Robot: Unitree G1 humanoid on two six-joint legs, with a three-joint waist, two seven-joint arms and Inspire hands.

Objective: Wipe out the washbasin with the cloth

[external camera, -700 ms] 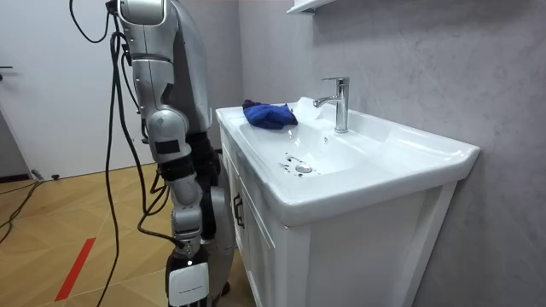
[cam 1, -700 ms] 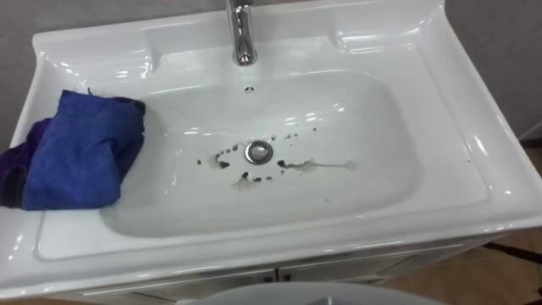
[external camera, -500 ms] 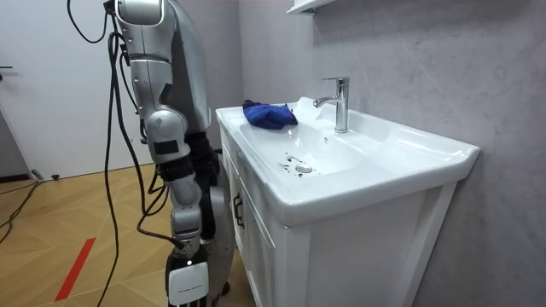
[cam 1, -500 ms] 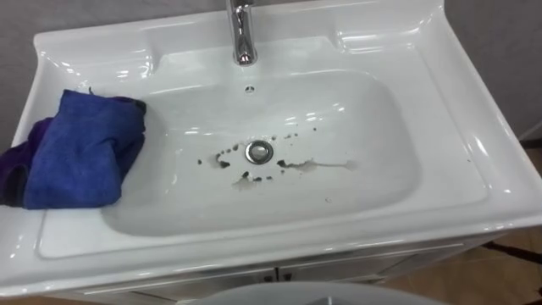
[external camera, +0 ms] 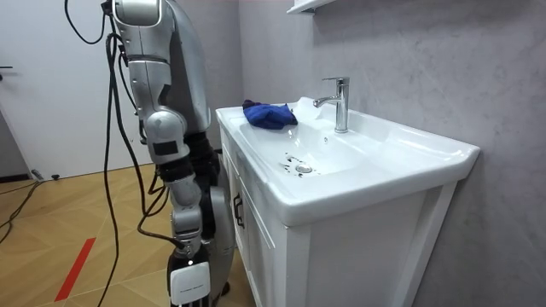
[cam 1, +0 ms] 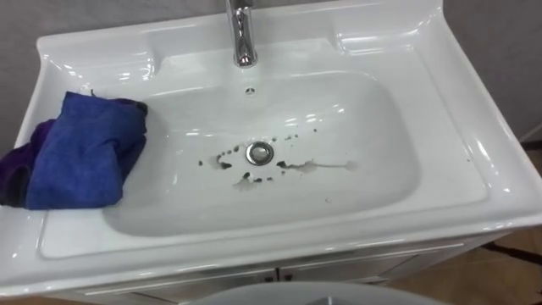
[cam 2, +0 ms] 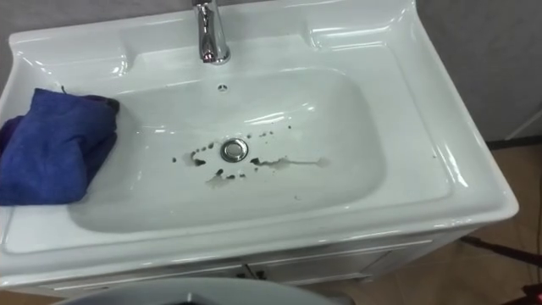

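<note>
Blue cloth (cam 1: 80, 161) is lying bunched on the basin (cam 1: 440, 127) rim, robot's left. It's soft, light, prob. limp, so pinching its top fold looks best. Right hand (external camera: 186, 271) is hanging beside the cabinet (external camera: 256, 247) — can't tell if open or closed. Dirt specks (cam 1: 292, 163) are dotting the bowl.

No text, label, number or sign can be read here. The white basin (cam 1: 449, 110), the tap (cam 1: 243, 34) and the blue cloth (cam 1: 80, 157) carry no legible print.
</note>
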